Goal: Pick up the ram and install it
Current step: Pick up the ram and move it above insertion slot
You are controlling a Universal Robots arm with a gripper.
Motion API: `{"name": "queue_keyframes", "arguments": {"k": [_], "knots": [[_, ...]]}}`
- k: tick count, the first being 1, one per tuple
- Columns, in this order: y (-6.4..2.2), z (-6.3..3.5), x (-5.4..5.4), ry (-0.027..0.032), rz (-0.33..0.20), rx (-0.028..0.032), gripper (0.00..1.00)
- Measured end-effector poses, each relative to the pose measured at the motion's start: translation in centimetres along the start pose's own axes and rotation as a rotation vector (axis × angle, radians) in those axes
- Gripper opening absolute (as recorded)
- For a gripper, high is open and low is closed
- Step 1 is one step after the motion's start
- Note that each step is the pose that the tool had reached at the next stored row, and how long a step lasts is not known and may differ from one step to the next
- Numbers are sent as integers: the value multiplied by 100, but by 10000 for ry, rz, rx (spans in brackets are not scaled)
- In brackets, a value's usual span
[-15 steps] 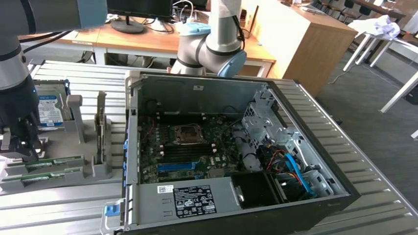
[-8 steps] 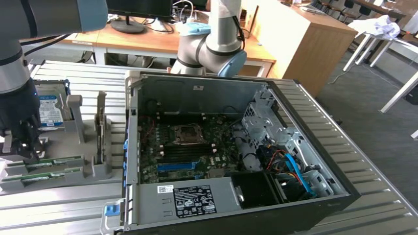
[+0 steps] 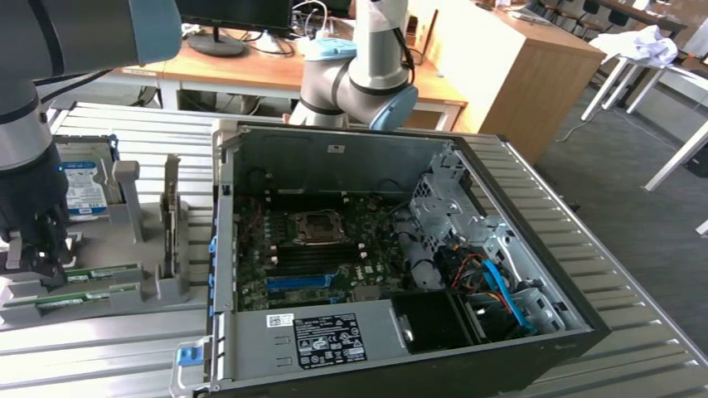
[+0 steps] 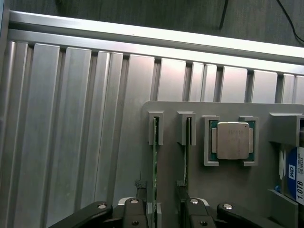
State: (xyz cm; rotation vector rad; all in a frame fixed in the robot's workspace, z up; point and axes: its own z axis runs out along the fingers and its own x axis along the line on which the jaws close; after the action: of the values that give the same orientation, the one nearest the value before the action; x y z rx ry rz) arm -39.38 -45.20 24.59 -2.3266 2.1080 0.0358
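While the black gripper (image 4: 160, 186) hangs part open, the long, thin green circuit-board ram (image 4: 155, 142) stands on edge in the smooth grey slotted holder (image 4: 228, 190), between the spread fingers (image 4: 139, 187), on the ribbed aluminium table (image 4: 71, 118).

Arm (image 3: 360, 79) reaching over toward the exterior view's left, wrist (image 3: 22, 124) pointing straight down, gripper (image 4: 160, 187) hanging low, its two fingers (image 4: 139, 190) standing partly apart.

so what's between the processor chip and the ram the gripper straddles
In the wrist view, a second ram stick, on edge in its own slot, stands between the processor chip and the ram under the open gripper.
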Motion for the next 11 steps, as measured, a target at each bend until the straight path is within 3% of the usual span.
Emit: {"name": "queue_keyframes", "arguments": {"k": [6,11], "knots": [[1,52,22,6,-472,-13,36],[-6,90,43,6,-476,-12,36]]}}
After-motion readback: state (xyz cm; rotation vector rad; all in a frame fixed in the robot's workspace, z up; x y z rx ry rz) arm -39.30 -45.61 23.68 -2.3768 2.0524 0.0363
